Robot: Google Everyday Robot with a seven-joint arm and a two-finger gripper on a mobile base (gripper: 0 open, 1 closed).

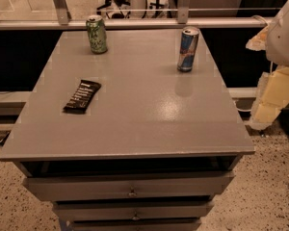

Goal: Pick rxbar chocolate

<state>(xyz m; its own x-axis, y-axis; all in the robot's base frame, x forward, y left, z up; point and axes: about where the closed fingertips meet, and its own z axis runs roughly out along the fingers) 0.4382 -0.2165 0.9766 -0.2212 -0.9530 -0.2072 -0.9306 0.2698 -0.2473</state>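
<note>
Okay, your gripper [273, 97] hangs just off the side edge of the table [149, 129], nowhere near the work yet. It is wide open already. The rxbar chocolate [82, 96] lies flat on the tabletop well apart from the gripper, clear across the surface toward the opposite edge, its long axis slanted and not square to the table. The nearest thing to the gripper is the blue-and-silver can [188, 49], standing upright toward the back of the top. The green can [97, 34] stands farther off again, beyond the bar and near the back corner. Neither can touches the bar, so you have bare surface all round it. The step in hand, as I read it, is the reach: nothing is picked and the whole task lies ahead. Carry the gripper high over the tabletop, passing on the front side of the blue-and-silver can so you do not clip it. Stop above the middle of the bar and turn the gripper so its closing line crosses the bar's short width, not its length. The bar looks thin and flat, so come straight down until you nearly meet the surface; stopping too high will likely close on air, and the wrapper may skid sideways if you land off centre
</note>
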